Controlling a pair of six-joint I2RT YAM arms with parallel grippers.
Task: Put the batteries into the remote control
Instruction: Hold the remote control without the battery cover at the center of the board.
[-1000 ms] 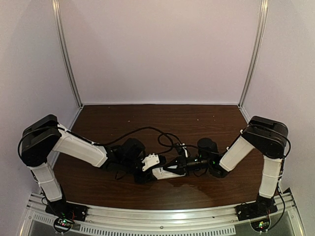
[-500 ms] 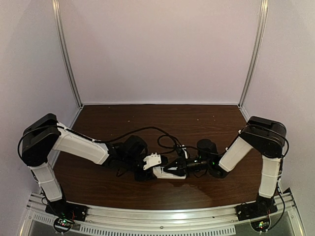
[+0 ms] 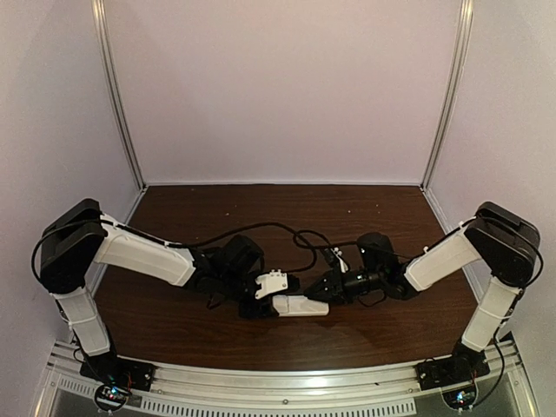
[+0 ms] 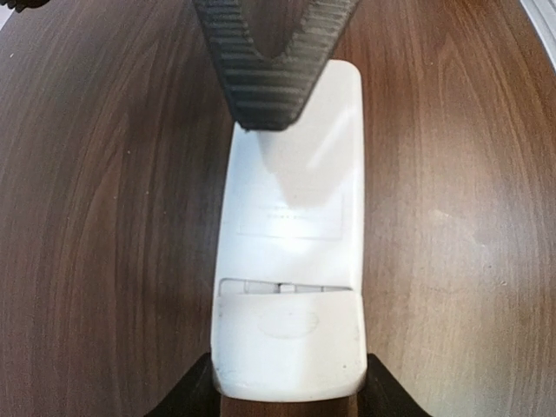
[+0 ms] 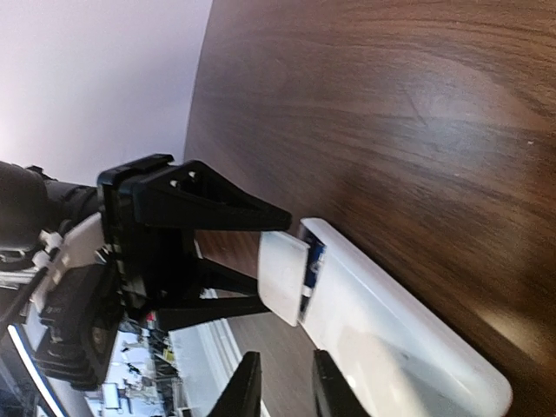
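- The remote (image 4: 291, 261) is at the front middle of the desk (image 4: 104, 217), between the two arms, with its plain white back up.
- Whether it rests flat on the wood or is held just above it cannot be told.
- In the top view it runs left to right, one end toward each arm.
- At its left end the cover (image 4: 288, 343) sits on the body but not flush. A thin gap runs across where the cover meets the rest of the back.
- From the right wrist that cover end stands slightly proud, and a sliver of blue shows in the gap: a battery (image 5: 314, 259). How many cells are inside cannot be told.
- The left tool (image 3: 258, 306) is clamped on the remote at the cover end, with one black finger on each long side.
- The right tool (image 5: 285, 393) is by the remote's other end. Its fingertips are a little apart with nothing between them.
- In the left wrist view one ribbed dark finger (image 4: 261, 78) of the right tool crosses over the far part of the remote. Whether it touches the plastic cannot be told.
- Black cables (image 3: 287, 239) loop over the desk behind both tools.
- Pale walls (image 3: 278, 87) close in the desk at the back and on both sides.
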